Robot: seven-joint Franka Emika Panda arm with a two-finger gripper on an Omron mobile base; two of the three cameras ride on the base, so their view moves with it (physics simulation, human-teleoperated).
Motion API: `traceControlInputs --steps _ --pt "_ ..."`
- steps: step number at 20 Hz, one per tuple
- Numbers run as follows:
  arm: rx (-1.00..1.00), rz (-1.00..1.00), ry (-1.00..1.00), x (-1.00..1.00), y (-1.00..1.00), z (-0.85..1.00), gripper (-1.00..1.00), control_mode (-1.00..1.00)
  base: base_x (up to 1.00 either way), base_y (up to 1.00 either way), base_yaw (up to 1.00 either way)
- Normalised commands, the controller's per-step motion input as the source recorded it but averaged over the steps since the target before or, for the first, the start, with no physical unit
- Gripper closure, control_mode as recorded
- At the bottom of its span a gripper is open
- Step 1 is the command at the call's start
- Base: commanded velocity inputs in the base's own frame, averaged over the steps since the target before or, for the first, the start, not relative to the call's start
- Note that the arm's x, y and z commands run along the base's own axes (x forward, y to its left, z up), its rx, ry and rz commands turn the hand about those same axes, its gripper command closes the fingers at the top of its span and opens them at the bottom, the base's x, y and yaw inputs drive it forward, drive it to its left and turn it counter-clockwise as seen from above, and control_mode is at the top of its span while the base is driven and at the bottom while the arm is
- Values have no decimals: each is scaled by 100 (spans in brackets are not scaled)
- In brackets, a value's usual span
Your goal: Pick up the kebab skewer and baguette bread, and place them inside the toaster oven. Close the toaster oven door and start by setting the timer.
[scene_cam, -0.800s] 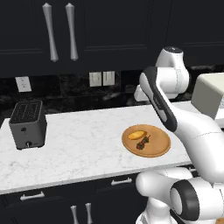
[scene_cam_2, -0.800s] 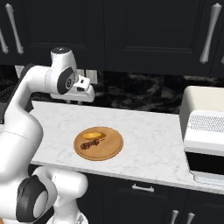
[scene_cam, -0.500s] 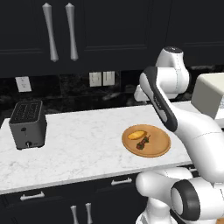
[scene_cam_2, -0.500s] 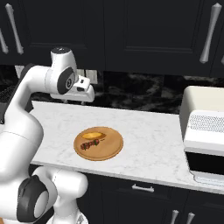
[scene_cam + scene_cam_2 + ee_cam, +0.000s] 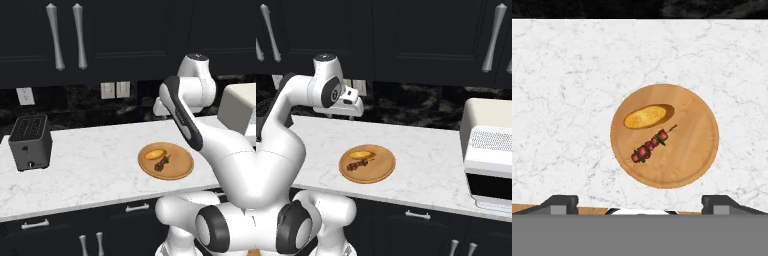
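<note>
Hovering with fingers [image 5: 641,202] spread wide above the round wooden board [image 5: 697,150]; thin red-and-green kebab skewer [image 5: 649,146] lies just beside the golden baguette bread [image 5: 645,116], so a sloppy descent could nudge both.

A glossy white robot arm [image 5: 220,150] is showing smooth, rounded shell segments joined by dark grey rings. A black strip is running along one long link in the left base view. A dark circular cap with a small pale mark is sitting on the side of a bulbous joint in the right base view. The gripper [image 5: 640,205] is showing two small dark grey, blocky finger tips [image 5: 559,204], set wide apart.
</note>
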Motion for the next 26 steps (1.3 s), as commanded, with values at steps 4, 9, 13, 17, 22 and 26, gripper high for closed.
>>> traceControlInputs --steps 4,9,13,17,22,26 --pt "0 0 0 0 0 0 -100 100 -3 -82 0" --pt "0 0 0 0 0 0 -100 100 0 -68 0" --pt "0 0 0 0 0 0 -100 100 0 -65 0" --pt "0 0 0 0 0 0 -100 100 0 -59 0" --pt "0 0 0 0 0 0 -100 100 2 -49 0" --pt "0 0 0 0 0 0 -100 100 4 -10 0"
